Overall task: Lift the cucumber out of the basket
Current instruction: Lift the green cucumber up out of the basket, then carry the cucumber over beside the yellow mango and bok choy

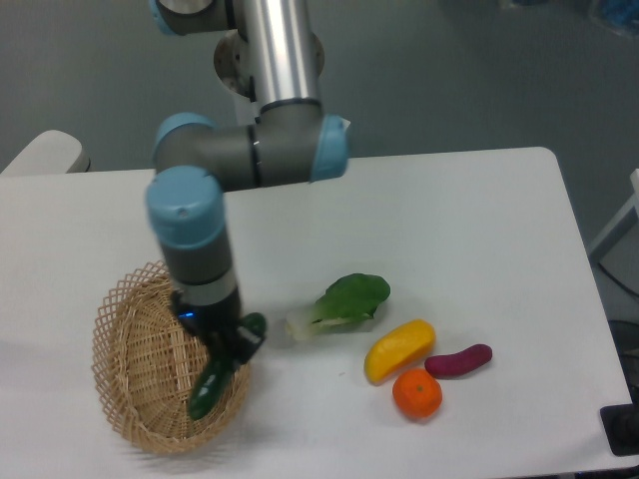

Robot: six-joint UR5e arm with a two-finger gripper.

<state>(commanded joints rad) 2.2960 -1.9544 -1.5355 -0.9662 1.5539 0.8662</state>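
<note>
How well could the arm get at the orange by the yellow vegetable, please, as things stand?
Probably not yet: the end effector is shut on the cucumber over the basket; the orange itself lies uncovered.

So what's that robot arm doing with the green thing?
The robot's gripper is holding a dark green cucumber and carrying it over the right edge of the wicker basket. The cucumber hangs tilted, its lower end over the basket. On the white table beside it lie a bok choy, a yellow vegetable, an orange and a purple sweet potato.
</note>
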